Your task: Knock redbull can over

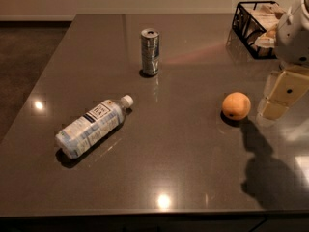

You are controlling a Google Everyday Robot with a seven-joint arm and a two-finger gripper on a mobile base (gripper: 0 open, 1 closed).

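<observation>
**End effector point(274, 105) well apart from the standing can**

It hangs over the bench's point(183, 168) right edge; spread or pressed together, I cannot tell. The redbull can point(150, 52) stands upright at rear centre. The orange point(236, 105) lies near the end effector: pass behind it, then push the can's upper half sideways.

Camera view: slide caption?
Redbull can upright on table; gripper apart from it, beside orange; water bottle lying flat.
</observation>
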